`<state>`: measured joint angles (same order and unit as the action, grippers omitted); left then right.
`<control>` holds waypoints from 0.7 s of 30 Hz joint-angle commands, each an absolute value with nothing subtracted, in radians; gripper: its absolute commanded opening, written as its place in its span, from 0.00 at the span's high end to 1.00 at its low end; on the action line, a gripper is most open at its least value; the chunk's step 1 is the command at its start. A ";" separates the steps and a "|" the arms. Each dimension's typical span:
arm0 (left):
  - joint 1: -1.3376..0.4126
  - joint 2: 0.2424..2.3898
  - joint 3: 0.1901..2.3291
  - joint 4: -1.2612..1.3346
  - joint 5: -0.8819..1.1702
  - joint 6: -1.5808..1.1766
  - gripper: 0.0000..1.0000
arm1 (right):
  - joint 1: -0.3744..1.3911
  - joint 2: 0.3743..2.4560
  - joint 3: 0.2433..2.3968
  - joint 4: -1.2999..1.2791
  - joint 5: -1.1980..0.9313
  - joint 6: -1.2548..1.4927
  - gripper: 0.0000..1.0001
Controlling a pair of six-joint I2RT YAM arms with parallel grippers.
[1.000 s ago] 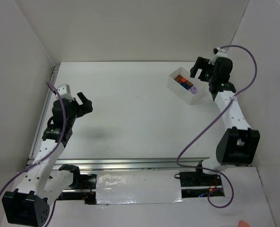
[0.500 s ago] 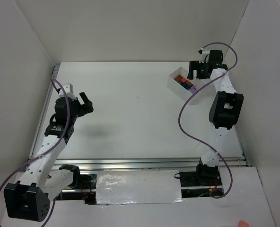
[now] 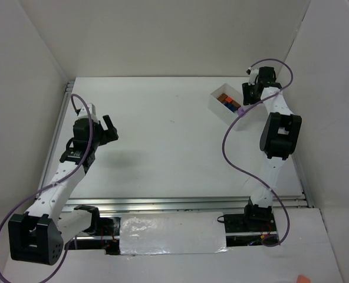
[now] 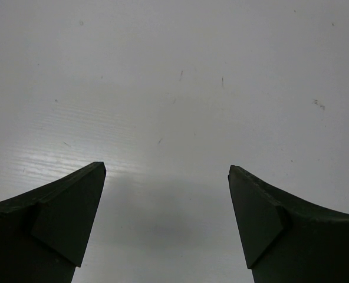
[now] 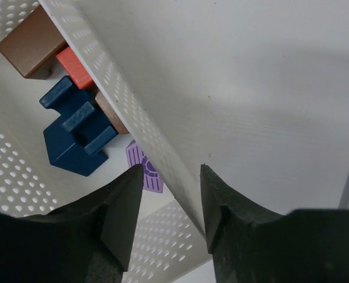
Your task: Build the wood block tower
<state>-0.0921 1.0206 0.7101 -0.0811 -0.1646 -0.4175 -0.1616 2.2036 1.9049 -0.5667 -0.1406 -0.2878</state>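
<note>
- Our right hand straddles the tray wall, one jaw inside and one outside. The jaws are partly apart and not clamped.
- The blocks, brown, red, blue and purple, lie loose inside the tray at the worktop's far right.
- Our left hand hovers over the worktop, jaws wide apart, holding nothing.

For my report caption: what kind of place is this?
Likely a robot lab cell: white walls enclosing a table, two arms at its near edge, a tray of blocks.
</note>
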 commanded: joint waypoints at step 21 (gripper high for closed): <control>-0.087 0.945 0.726 -0.037 -0.210 -0.397 0.01 | -0.062 1.986 1.665 -0.373 0.085 -0.475 1.00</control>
<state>-0.0921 0.9688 0.7120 -0.0742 -0.2043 -0.4171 -0.1234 2.1227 1.7294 -0.4335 -0.0719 -0.4061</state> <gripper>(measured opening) 0.993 0.021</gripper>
